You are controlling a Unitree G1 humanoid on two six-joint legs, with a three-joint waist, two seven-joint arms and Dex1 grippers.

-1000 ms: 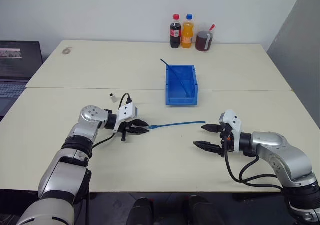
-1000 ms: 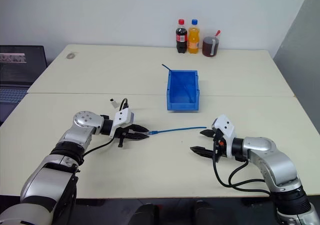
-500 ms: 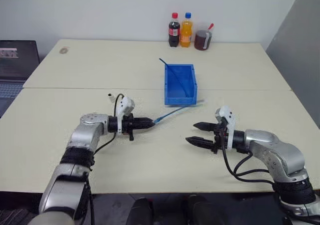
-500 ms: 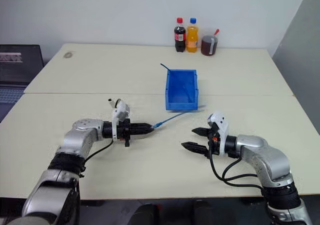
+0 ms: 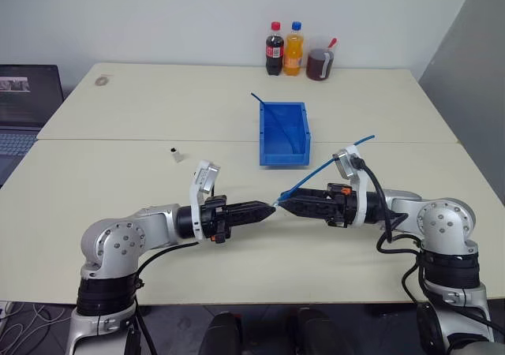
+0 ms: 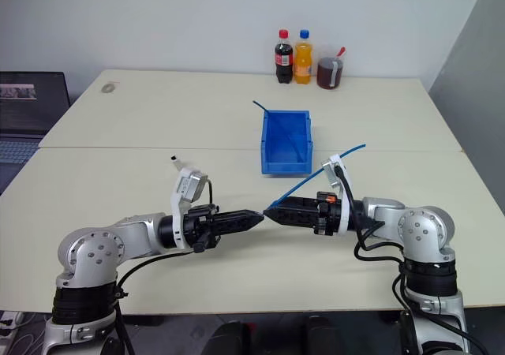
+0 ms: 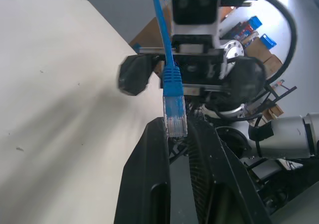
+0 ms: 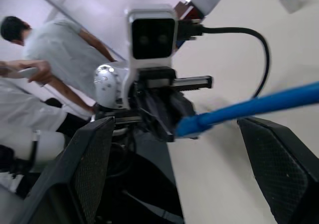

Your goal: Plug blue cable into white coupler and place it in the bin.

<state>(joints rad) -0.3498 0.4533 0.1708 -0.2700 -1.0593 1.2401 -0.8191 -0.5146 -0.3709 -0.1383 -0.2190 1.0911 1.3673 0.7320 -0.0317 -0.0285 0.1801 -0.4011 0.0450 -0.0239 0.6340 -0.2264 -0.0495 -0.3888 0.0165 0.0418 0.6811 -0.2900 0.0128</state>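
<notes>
Two robot hands meet tip to tip above the front middle of a pale bench, a light-blue cable between them.

Toward the bench's left side, back from the front edge, the white coupler (image 5: 176, 153) sits alone on the surface, well apart from both hands. The left hand (image 5: 267, 208) points level toward the right, its two black fingers (image 7: 149, 184) clenched on the clear plug at the tip of the blue cable (image 5: 316, 172). The cable rises from there in a slant over the right hand (image 5: 286, 205), its far end free in the air near the bench's right side. The right hand points level toward the left, its fingers (image 8: 89, 169) spread wide on either side of the cable, grasping nothing. The bin (image 5: 266, 157) stands behind the hands at mid-bench, with a darker blue cable (image 5: 272, 112) leaning out of it. Three drinks (image 5: 296, 51) stand at the back edge.
</notes>
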